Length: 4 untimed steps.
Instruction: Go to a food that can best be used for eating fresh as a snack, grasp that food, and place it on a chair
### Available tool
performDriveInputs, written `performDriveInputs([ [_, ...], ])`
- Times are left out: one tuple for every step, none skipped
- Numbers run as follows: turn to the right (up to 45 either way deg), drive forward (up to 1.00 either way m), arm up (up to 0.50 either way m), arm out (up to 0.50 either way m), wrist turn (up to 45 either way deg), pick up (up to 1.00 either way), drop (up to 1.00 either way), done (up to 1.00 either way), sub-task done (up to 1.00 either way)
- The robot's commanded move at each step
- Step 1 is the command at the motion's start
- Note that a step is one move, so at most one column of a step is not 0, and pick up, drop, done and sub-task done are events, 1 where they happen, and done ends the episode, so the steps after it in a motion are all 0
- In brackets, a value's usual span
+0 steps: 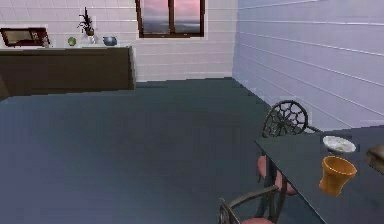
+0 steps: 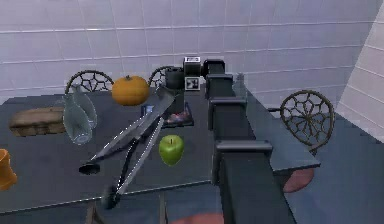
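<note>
A green apple [image 2: 172,149] lies on the dark table [image 2: 40,160], just left of the arm's dark bar [image 2: 235,130]. The gripper's dark body [image 2: 172,80] stands beside the two white marked squares, and two long thin fingers [image 2: 130,140] run down and left over the tabletop; the gripper [image 2: 100,180] ends left of the apple. It holds nothing. A round orange fruit [image 2: 130,90] sits farther out. Wire-backed chairs [image 2: 305,110] [image 2: 90,80] stand around the table, and another chair [image 1: 288,118] stands at its far end.
On the table are a glass jar [image 2: 78,115], a brown loaf of bread [image 2: 35,121], an orange cup [image 1: 337,173] and a plate [image 1: 338,144]. A counter [image 1: 70,68] with a microwave [image 1: 25,37] and a plant [image 1: 87,25] lines the back wall. Open floor [image 1: 140,140] lies between.
</note>
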Motion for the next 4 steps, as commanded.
performDriveInputs([
  [0.0,0.00,0.00,0.00,45.0,0.00,0.00,0.00,0.00],
  [0.0,0.00,0.00,0.00,45.0,0.00,0.00,0.00,0.00],
  [0.0,0.00,0.00,0.00,30.0,0.00,0.00,0.00,0.00],
  [0.0,0.00,-0.24,0.00,0.0,0.00,0.00,0.00,0.00],
])
